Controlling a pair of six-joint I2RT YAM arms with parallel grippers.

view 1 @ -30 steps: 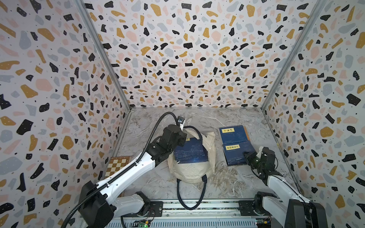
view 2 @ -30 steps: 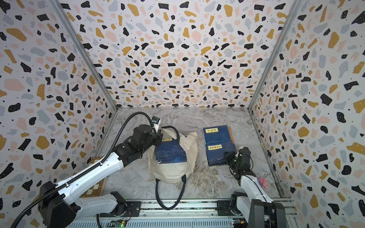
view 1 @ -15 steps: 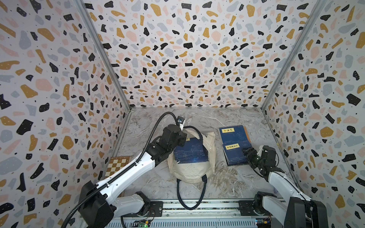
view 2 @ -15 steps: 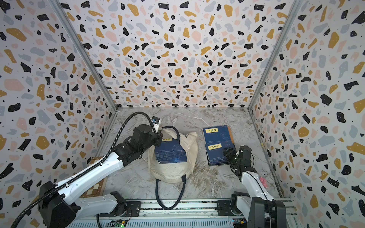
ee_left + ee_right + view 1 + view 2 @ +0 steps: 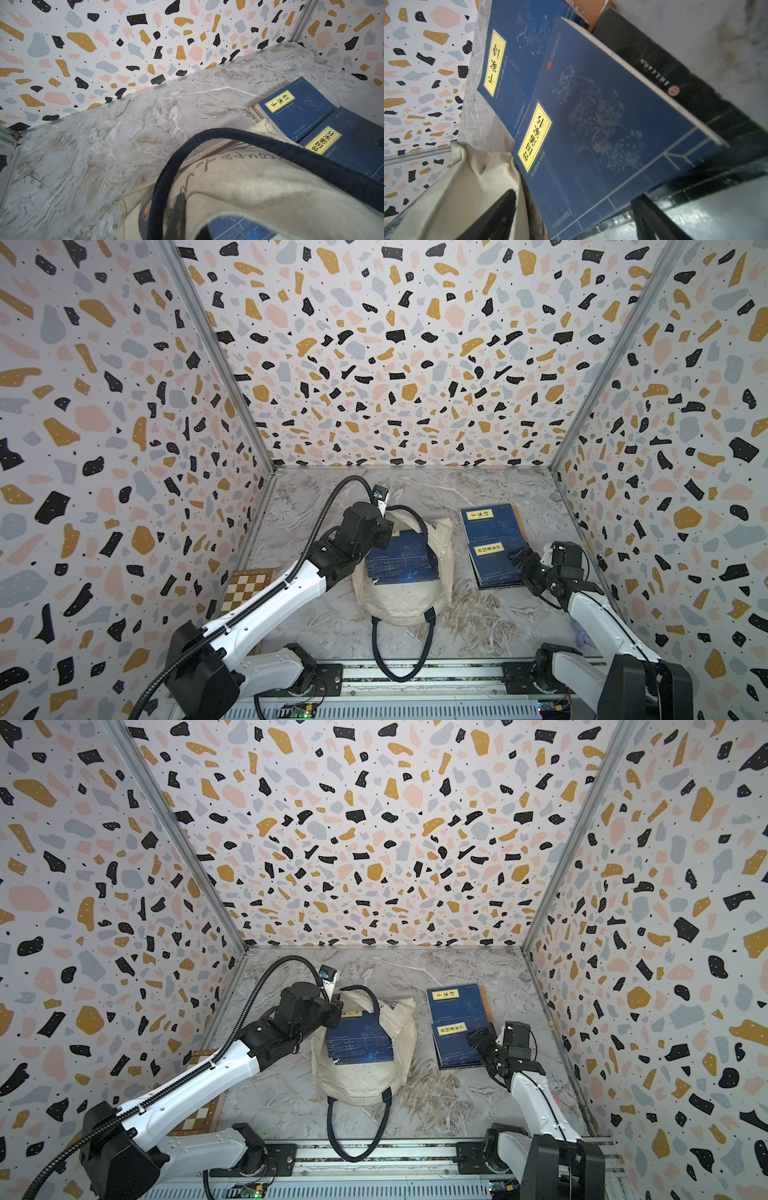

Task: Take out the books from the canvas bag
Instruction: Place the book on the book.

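Slumping at the middle of the marbled surface, the canvas bag appears in both top views with its mouth open upward. One navy handle loops toward the front rail. A bagged book, dark blue, lies flat inside the opening. The left gripper sits at the bag's rim on the robot's left, jaws together. Whether cloth is pinched between them I cannot tell. To the right of the bag, two more books rest on the surface: the far book and the near book, which overlaps it. Each has a yellow label. The right gripper is at the near book's right edge, jaws spread. A chessboard box lies by the left wall.

A top view repeats this layout: bag, bagged book, right gripper.

From the left wrist, the bag's cream cloth and handle fill the foreground. A corner of the bagged book shows beneath, and both outside books are beyond.

From the right wrist, two dark fingers stand wide apart and clamp nothing. The near book lies ahead of them, over a black cover.
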